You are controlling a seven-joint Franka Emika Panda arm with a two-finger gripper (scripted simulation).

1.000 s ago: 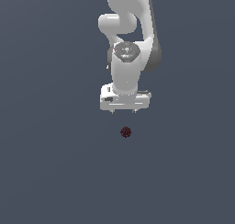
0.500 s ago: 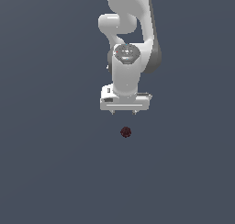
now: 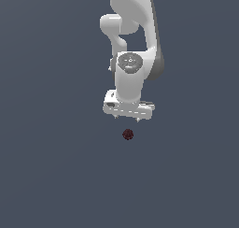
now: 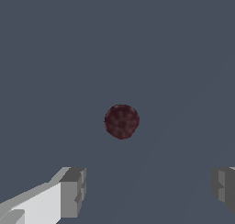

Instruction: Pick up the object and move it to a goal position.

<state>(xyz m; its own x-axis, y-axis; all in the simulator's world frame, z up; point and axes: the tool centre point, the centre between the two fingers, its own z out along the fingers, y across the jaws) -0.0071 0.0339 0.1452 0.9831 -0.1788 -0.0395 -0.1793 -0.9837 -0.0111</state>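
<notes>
Ground: a flat, plain slate-grey surface point(image 3: 51, 175) fills both views edge to edge, with no marks on it that I can make out.

My arm: my white arm point(image 3: 133, 40) comes in from the top of the exterior view, thick rounded links stacked one over the other, with a round grey cap on the wrist joint facing the camera.

My hand body: the broad white block at the end of my arm sits tilted, its right end lower in the exterior view, pointing down at the ground.

My gripper: my gripper point(image 3: 129, 121) hangs well above the ground, slightly toward the top of the exterior view from the object and not touching it.

My jaws: spread wide, holding nothing; in the wrist view my grey fingertips point(image 4: 73, 191) stand far apart at opposite edges, with bare ground between them.

The object: a tiny dark maroon-red lump point(image 3: 128, 134), roundish with a bumpy, speckled skin, lies alone on the ground well below my fingertips. In the wrist view the object point(image 4: 121, 121) sits near the middle, ahead of the gap between my fingers, clear of both.
</notes>
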